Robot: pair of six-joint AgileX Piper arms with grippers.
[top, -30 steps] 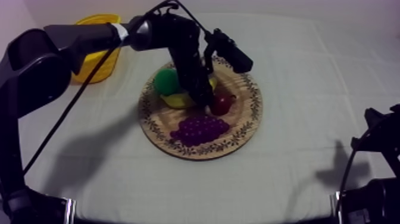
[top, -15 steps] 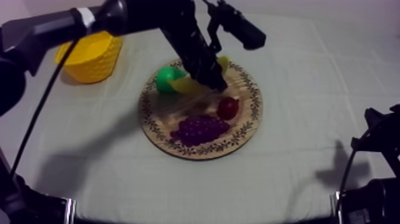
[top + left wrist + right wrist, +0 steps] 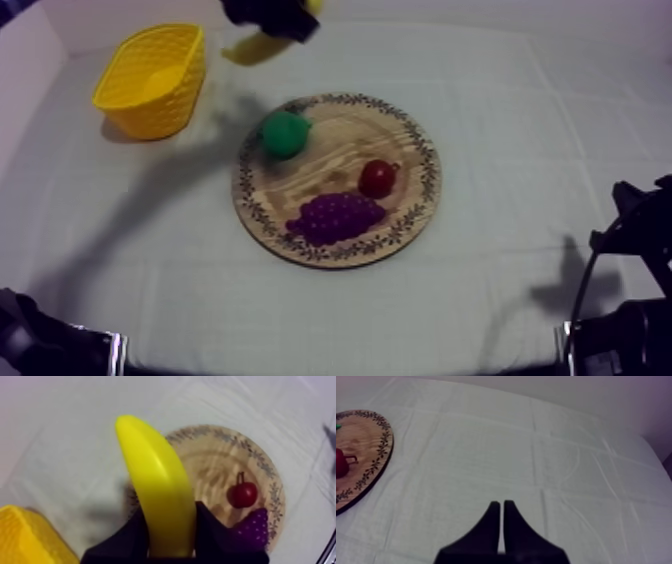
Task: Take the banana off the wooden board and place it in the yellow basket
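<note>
Cloth (image 3: 520,150) | board (image 3: 330,165) holds 3 fruit (image 3: 335,217) | left fingers (image 3: 215,532) pinch banana (image 3: 160,491) | right fingers (image 3: 488,526) together

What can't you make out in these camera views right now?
Left wrist view: the curved yellow toy banana in the left gripper hides part of the round wooden board; a black finger covers part of the purple bunch of grapes; the yellow basket is cut off by the edge.
Top view: the left gripper is cut off by the upper edge and blurred.
Right wrist view: the small red fruit is cut by the edge.

Overhead slant plus wrists (board (image 3: 345,135) shared)
</note>
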